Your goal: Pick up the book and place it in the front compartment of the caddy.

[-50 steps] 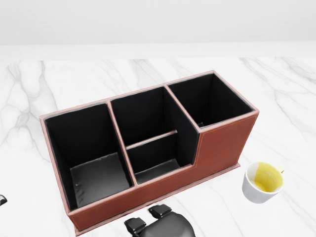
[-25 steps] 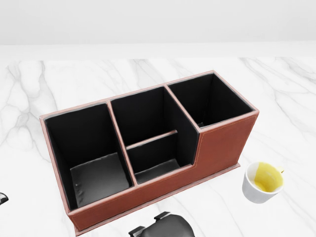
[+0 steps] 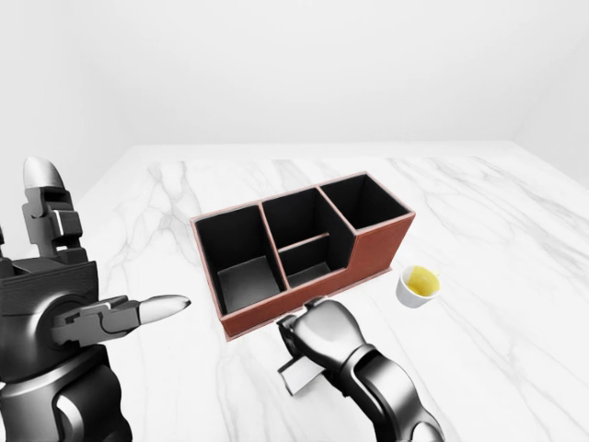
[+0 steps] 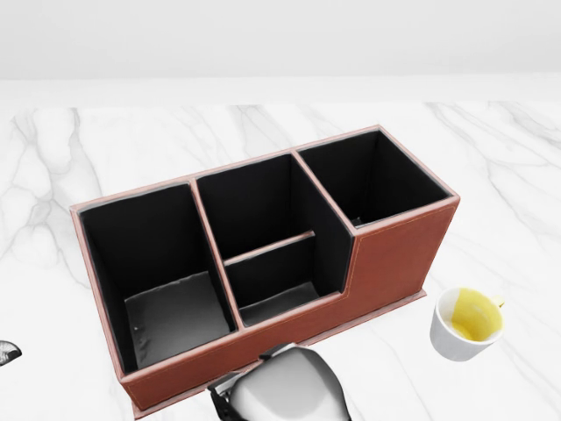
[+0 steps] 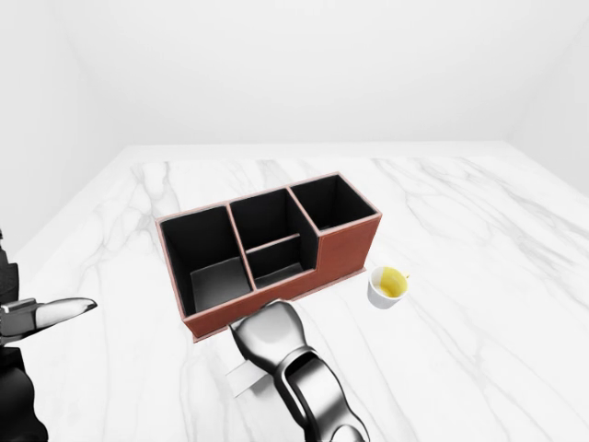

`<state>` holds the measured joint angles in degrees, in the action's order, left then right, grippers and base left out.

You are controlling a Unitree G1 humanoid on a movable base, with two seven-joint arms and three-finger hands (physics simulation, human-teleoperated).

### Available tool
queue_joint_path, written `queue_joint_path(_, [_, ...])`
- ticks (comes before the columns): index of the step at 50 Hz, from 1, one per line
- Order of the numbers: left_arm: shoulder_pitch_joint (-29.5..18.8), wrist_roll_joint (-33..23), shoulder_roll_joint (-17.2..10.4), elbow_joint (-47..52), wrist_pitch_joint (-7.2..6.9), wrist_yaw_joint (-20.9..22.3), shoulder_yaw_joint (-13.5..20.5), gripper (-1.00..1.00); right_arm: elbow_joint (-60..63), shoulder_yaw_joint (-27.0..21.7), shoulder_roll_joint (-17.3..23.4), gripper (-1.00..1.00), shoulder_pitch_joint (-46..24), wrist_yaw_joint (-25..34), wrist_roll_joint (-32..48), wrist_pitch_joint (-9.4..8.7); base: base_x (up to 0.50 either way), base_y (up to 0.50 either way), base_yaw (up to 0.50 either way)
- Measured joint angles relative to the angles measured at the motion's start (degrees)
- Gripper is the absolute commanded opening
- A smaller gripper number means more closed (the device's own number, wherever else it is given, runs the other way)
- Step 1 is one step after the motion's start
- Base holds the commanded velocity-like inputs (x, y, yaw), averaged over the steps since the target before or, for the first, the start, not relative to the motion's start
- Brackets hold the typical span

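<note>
**My right hand over the book, below the caddy's low wall**

My right hand (image 3: 322,336) rests knuckles-up on a thin pale flat book (image 3: 296,376) lying on the white marble tabletop (image 3: 497,239); its fingers are hidden beneath the hand, so I cannot tell whether they grip. My left hand (image 3: 87,304) is raised at the left edge of the left-eye view, its fingers (image 3: 156,306) spread apart and holding nothing. Compared with half a second ago, in the head view my right hand has moved up from the bottom edge and now shows as a rounded grey back just beside the caddy's low wall; caddy and cup have not shifted. The head view hides the book under my hand; the eye views show a corner of it poking out at lower left. The red-brown leather caddy with black lining (image 4: 394,254) has three tall compartments and one low one in the middle, all empty. A small white cup (image 4: 456,329) holding yellow liquid stands to its right, apart from it.
</note>
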<state>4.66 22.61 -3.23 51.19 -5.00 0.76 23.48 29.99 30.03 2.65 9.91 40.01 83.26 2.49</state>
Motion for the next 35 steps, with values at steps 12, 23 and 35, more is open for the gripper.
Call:
queue_joint_path(12, [0.15, -0.57, 0.2, -0.3, 0.0, 0.07, -0.62, 1.0, 9.56, 1.61, -2.05, -1.0, -1.63, 0.0, 1.85, -1.25, 0.0, 0.0, 0.0])
queue_joint_path(23, [0.26, -0.9, 0.34, -0.4, 0.0, 0.13, -0.91, 1.0, 15.27, 1.38, -5.03, -1.0, -4.66, 0.0, 3.02, -1.62, 0.0, 0.0, 0.0])
queue_joint_path(35, [0.31, -0.99, 0.39, -0.44, 0.0, 0.16, -0.98, 1.0, 18.48, 0.37, -9.2, -1.0, -9.33, 0.01, 4.36, -1.08, 0.0, 0.0, 0.0])
